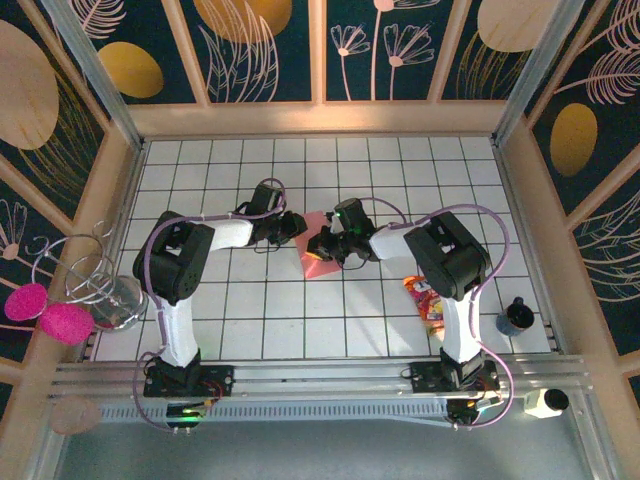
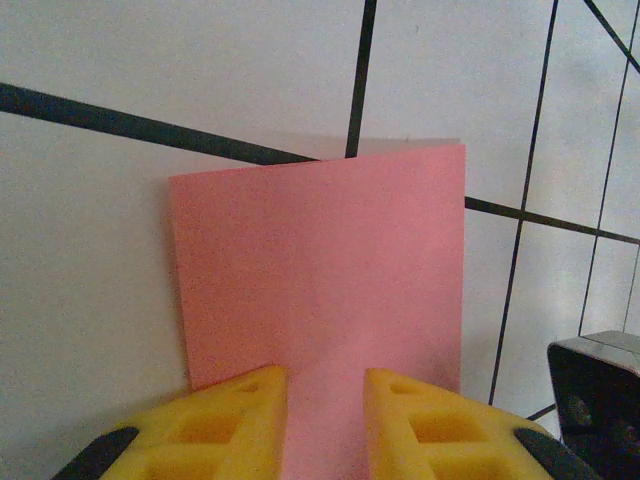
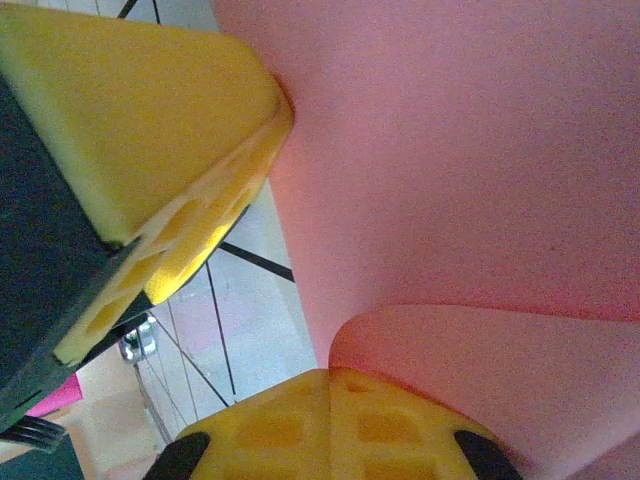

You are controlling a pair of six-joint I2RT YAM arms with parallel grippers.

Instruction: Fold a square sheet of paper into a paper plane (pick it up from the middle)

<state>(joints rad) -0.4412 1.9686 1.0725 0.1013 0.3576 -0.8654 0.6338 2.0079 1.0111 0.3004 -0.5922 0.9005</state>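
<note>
- The left arm [image 1: 175,262] rises from its base at 7 o'clock, bends at the elbow and reaches toward 3 o'clock, wrist turned down over the table centre.
- The right arm [image 1: 450,255] mirrors it from 5 o'clock, with its forearm reaching toward 9 o'clock.
- The grippers nearly meet over the paper [image 1: 313,258], which sits at the table [image 1: 250,310] centre.
- The left gripper [image 1: 293,226] is at the paper's 10 o'clock side. Its fingers [image 2: 235,420] are partly apart and the pink face shows in the gap. I cannot tell whether the tips touch the paper.
- The right gripper [image 1: 325,243] is at the paper's 3 o'clock side. Its fingers [image 3: 385,430] are pressed together, and a flap curls up right at their tips, apparently pinched.
- In the left wrist view the paper's far edge is straight, a faint shadow shows behind it at 12 o'clock, and the 1 o'clock corner is crisp.
- Bare tiles lie open around the paper at 12, 6 and 9 o'clock.
- A packet [image 1: 425,300] lies at 4 o'clock of the paper, beside the right arm. A cup [image 1: 515,318] sits farther out, near the table edge.
</note>
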